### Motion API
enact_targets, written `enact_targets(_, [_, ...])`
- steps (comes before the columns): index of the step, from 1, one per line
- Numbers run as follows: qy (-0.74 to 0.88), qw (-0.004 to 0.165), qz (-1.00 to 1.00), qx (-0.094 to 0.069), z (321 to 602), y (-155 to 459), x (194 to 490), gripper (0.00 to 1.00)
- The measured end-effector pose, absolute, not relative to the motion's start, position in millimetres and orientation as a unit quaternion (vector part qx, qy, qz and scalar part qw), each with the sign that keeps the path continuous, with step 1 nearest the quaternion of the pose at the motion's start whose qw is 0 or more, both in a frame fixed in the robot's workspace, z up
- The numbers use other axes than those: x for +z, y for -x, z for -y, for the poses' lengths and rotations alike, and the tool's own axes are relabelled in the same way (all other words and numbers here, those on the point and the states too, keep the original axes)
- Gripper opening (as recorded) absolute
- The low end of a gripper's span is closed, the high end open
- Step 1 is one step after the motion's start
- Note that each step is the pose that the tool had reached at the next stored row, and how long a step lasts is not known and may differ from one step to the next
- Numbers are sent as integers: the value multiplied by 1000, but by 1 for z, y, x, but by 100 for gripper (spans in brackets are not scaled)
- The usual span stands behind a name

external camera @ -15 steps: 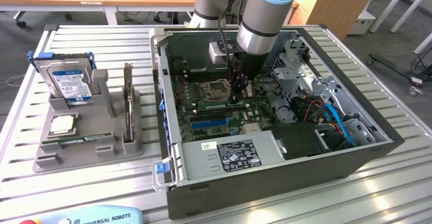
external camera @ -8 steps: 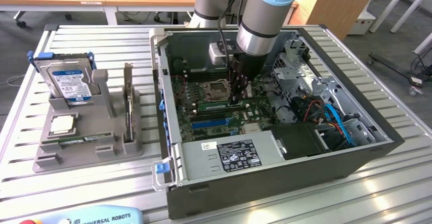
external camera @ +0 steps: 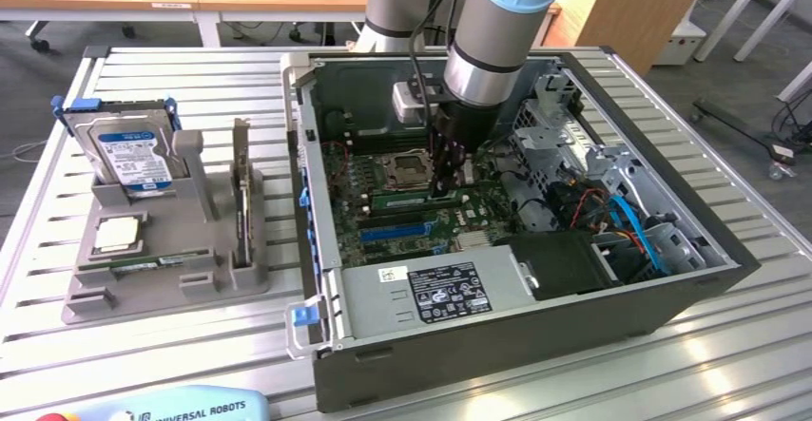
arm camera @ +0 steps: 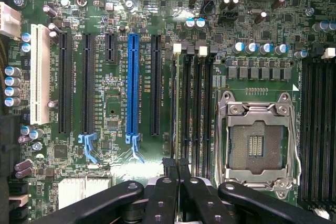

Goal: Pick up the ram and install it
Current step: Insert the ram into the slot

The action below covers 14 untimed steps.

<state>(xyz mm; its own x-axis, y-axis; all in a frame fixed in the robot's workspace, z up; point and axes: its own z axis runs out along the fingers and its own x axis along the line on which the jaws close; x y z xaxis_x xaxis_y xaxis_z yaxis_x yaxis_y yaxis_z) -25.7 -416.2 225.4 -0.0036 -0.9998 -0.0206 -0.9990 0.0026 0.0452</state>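
Observation:
My gripper [external camera: 444, 185] reaches down into the open computer case [external camera: 710, 278], just beside the empty CPU socket [external camera: 409, 166]. In the wrist view its black fingers [arm camera: 164, 192] stand pressed together over the memory slots between the blue card slot [arm camera: 133, 87] and the CPU socket [arm camera: 257, 140]. The ram [arm camera: 173, 114] shows edge-on as a thin line running out from between the fingertips along the slot nearest the card slots. In the exterior view a pale green strip of the ram [external camera: 403, 196] lies at the slots right under the gripper [arm camera: 176, 164].
A grey fixture [external camera: 165, 274] on the slatted table at the exterior view's left holds a silver hard drive [external camera: 127, 150], an upright card [external camera: 241, 188], a chip [external camera: 117, 234] and a thin green strip [external camera: 137, 265]. Inside the case sit the power supply [external camera: 432, 293], cables [external camera: 628, 226] and drive cages.

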Motion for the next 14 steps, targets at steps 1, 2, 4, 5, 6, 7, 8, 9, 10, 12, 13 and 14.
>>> enact_targets(1, [-706, 9, 708, -23, 416, 26, 225, 12])
enact_targets(2, [-706, 9, 708, -23, 416, 26, 225, 12])
enact_targets(4, [-706, 9, 708, -23, 416, 26, 225, 12])
enact_targets(5, [-706, 9, 708, -23, 416, 26, 225, 12])
enact_targets(6, [-706, 9, 708, -23, 416, 26, 225, 12])
enact_targets(7, [-706, 9, 708, -23, 416, 26, 225, 12])
enact_targets(8, [-706, 9, 708, -23, 416, 26, 225, 12])
enact_targets(9, [-706, 9, 708, -23, 416, 26, 225, 12])
enact_targets(10, [-706, 9, 708, -23, 416, 26, 225, 12])
enact_targets(12, [-706, 9, 708, -23, 416, 26, 225, 13])
enact_targets(13, [-706, 9, 708, -23, 416, 26, 225, 18])
enact_targets(14, [-706, 9, 708, -23, 416, 26, 225, 18])
